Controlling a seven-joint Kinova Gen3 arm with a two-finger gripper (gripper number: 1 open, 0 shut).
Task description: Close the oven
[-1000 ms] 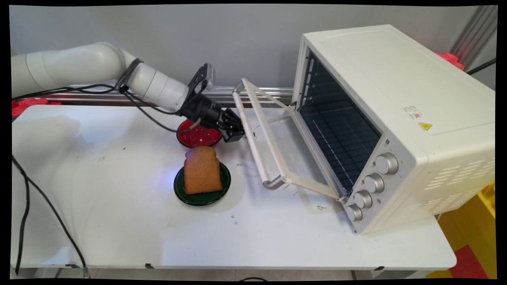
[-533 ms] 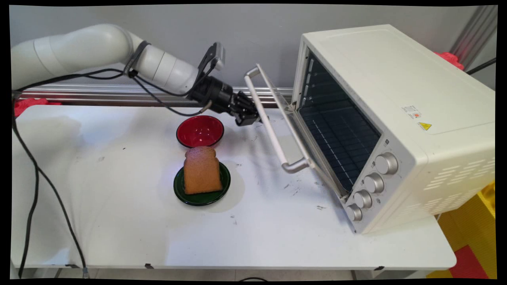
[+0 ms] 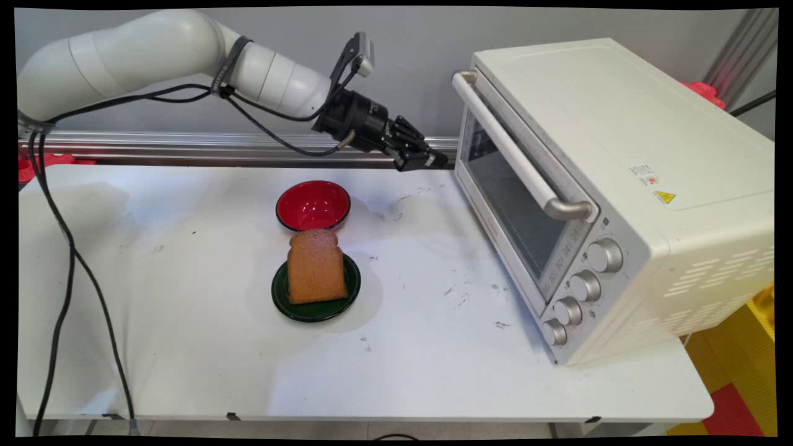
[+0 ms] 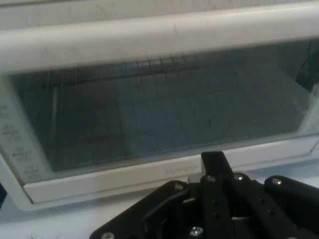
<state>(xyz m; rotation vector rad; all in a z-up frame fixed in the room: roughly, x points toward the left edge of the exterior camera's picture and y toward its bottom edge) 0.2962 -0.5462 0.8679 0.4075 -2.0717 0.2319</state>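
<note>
The white table (image 3: 186,347) carries a cream toaster oven (image 3: 619,186) standing just past the gripper (image 3: 433,161), its glass door facing the fingertips. Back under and behind the gripper, a red bowl (image 3: 313,205) sits on the tabletop. Farther toward the near edge, just beside that bowl, a green plate (image 3: 316,306) rests bearing a slice of toast (image 3: 316,266).

White oven (image 3: 619,186), door (image 3: 514,210) shut, table's right

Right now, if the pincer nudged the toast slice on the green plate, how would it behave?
The toast slice looks thin and light, so it would probably slide easily. It overhangs the green plate's rim, so a push might tip it off. Its surface looks dry, likely crumbly.
</note>
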